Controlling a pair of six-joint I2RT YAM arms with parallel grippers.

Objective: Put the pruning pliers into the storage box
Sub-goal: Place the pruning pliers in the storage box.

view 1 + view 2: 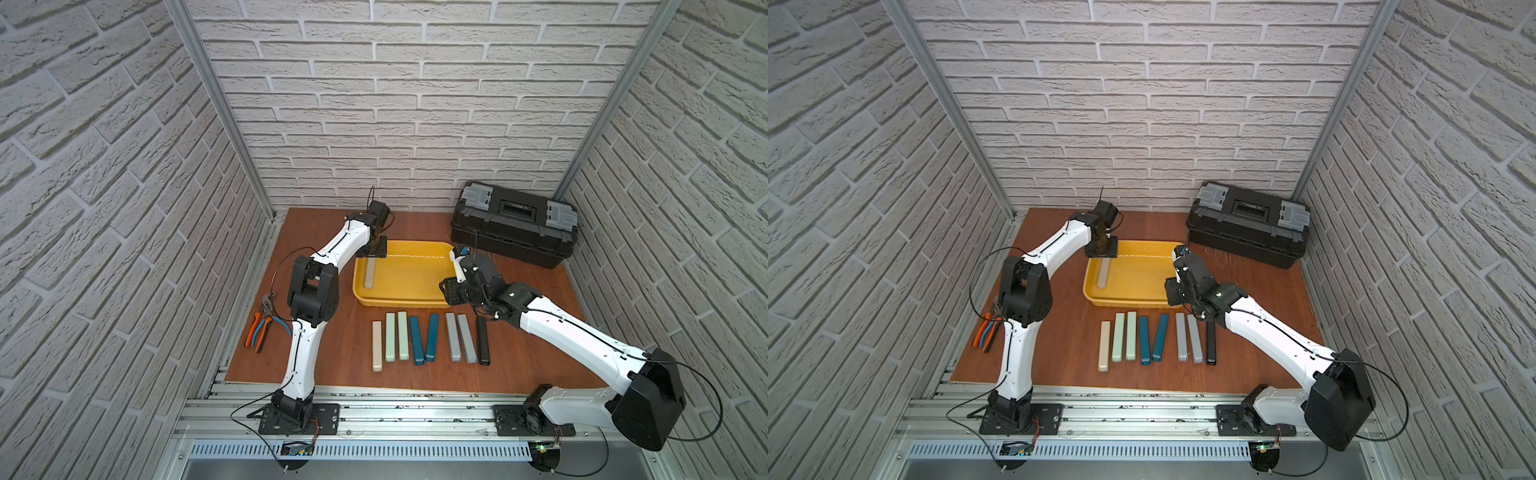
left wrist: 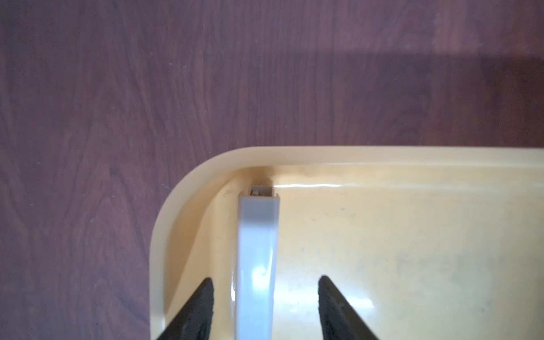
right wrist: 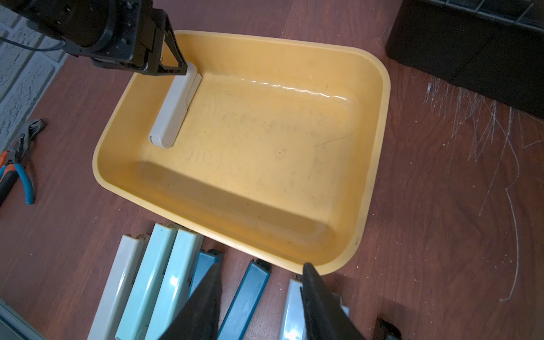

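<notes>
Brick walls [image 1: 415,104], wooden tabletop [image 1: 340,374]; left gripper [image 2: 265,278] parted around beige bar [image 2: 257,229] in yellow box [image 2: 382,154]; right gripper [image 3: 262,265] parted, empty.

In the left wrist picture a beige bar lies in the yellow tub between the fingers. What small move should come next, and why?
Probably lift the left gripper straight up, out of the yellow tub. Its fingers stand apart from the beige bar, which lies on the tub floor near a corner, so it appears released.
</notes>
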